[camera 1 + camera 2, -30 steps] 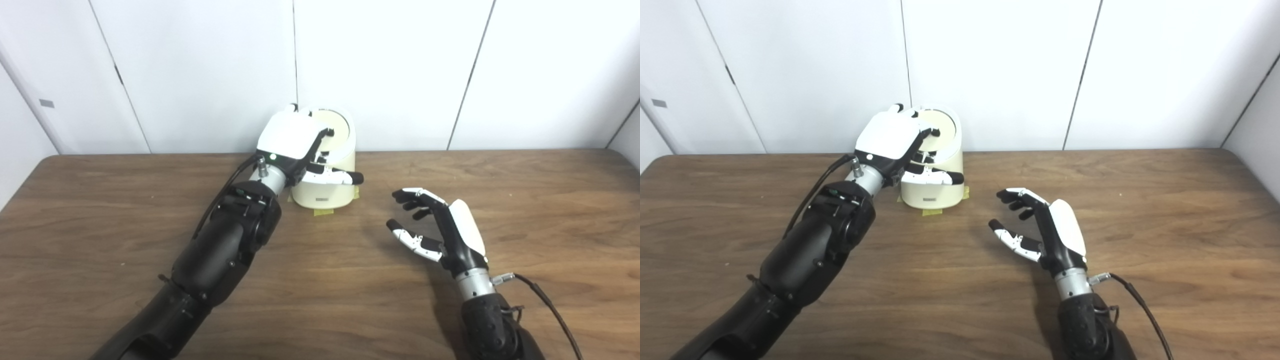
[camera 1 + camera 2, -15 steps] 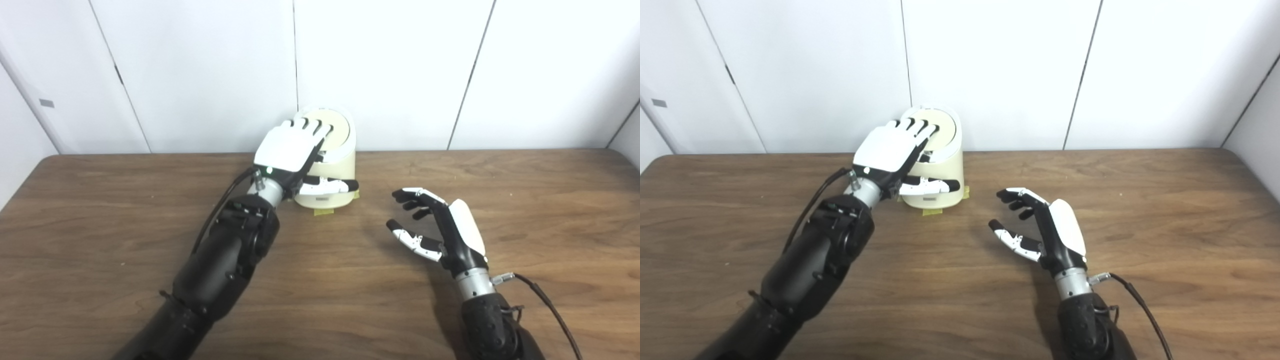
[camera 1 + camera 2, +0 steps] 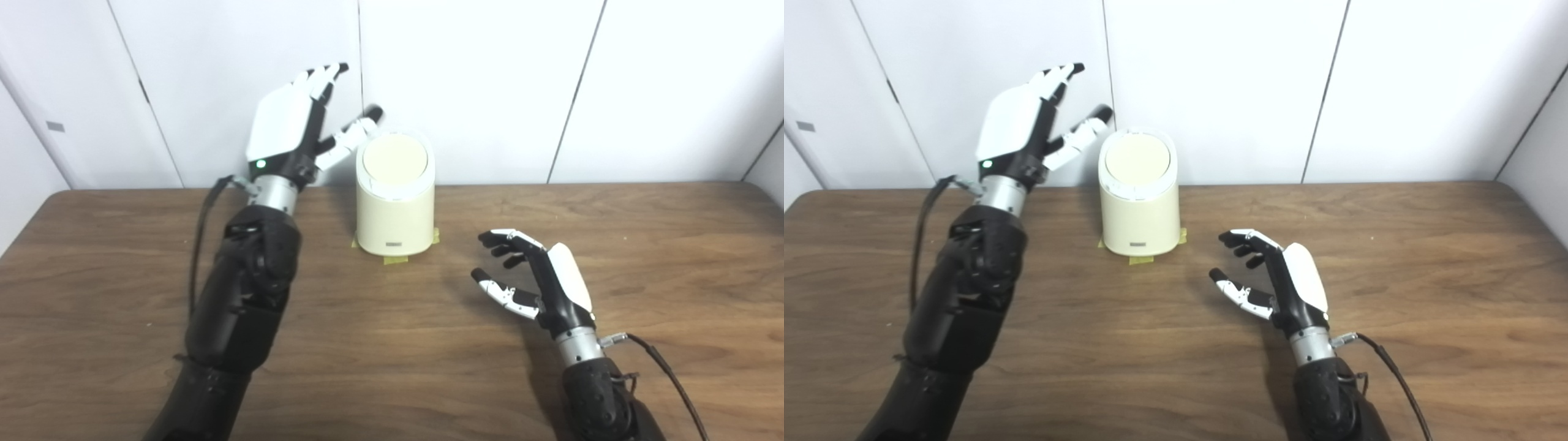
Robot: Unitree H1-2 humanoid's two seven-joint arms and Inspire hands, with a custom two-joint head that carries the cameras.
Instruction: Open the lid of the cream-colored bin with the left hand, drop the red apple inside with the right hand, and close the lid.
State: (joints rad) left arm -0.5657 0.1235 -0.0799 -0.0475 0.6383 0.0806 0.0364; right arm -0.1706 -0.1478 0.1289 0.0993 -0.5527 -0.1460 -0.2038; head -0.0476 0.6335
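The cream-colored round plastic bin [image 3: 395, 202] stands at the table's far edge, lid down, no red apple in view; the left hand [image 3: 288, 131], fingers spread and empty, is raised just left of it and could knock it over, while the right hand [image 3: 539, 285] waits loosely open, near and right.

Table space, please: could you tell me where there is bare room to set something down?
Bare wood lies right of the bin out to the table edge, and across the front between the two arms. The crowded spot is left of the bin, where the open left hand is raised beside it. The open right hand hovers front right.
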